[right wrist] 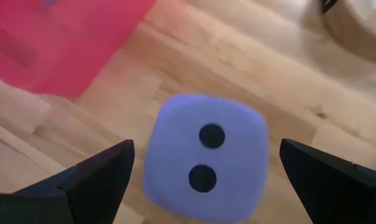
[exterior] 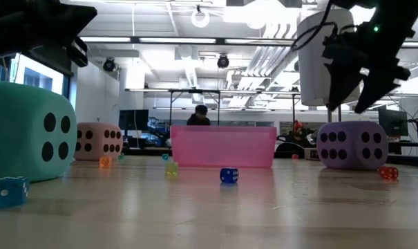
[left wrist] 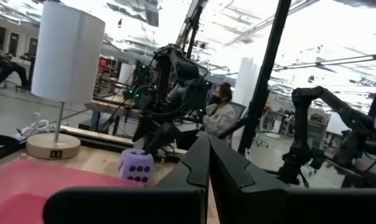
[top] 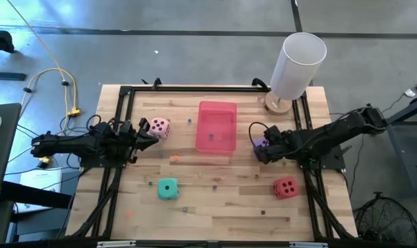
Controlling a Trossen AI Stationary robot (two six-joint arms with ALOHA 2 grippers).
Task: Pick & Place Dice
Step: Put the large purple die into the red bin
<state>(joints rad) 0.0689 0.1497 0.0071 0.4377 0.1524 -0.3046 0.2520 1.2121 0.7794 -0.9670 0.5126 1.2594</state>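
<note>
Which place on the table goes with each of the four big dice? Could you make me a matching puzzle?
Things:
1. pink die
2. purple die
3. red die
4. teal die

Places:
A. under the right gripper's open fingers
B. by the left gripper
C. front, left of centre
D. front right

Pairs: 1-B, 2-A, 3-D, 4-C

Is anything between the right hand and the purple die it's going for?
Nothing visible. The right hand hangs open directly above the purple die, fingers spread to either side, with only bare table around it. The pink tray sits apart, beside the die.
</note>
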